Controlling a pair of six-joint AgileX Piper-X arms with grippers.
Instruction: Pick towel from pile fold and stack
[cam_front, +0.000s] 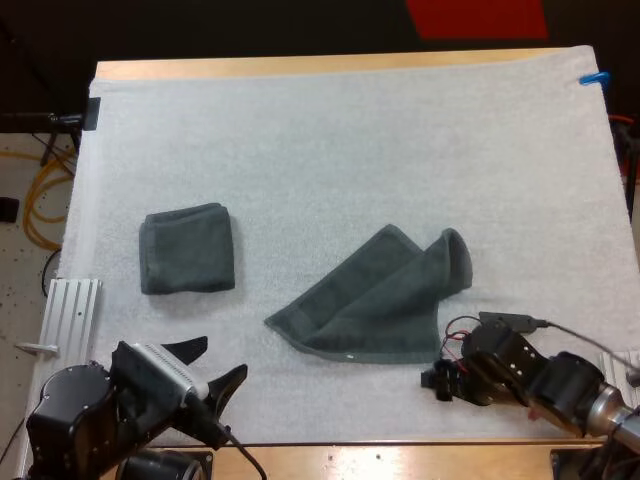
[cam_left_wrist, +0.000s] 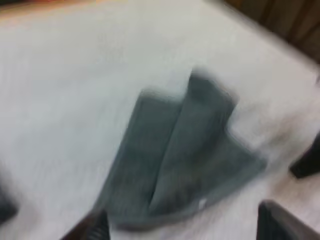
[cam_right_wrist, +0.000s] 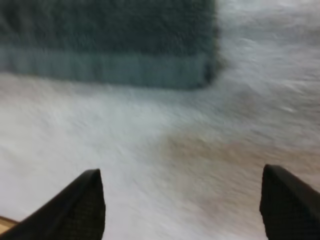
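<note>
Seemingly mid-fold, the half-folded towel (cam_front: 375, 305) lies askew on the mat (cam_front: 350, 150), well right of the folded towel (cam_front: 187, 250), with both arms' jaws open and empty, only the right near it, so next they must grip an edge.

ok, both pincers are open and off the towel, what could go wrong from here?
1. The half-folded towel lies skewed with one corner curled up; it may spring open.
2. The right pincer, open beside the layered near edge, could catch only the top layer and undo the fold.
3. The folded towel sits apart to the left, so carrying across could loosen the fold.
</note>
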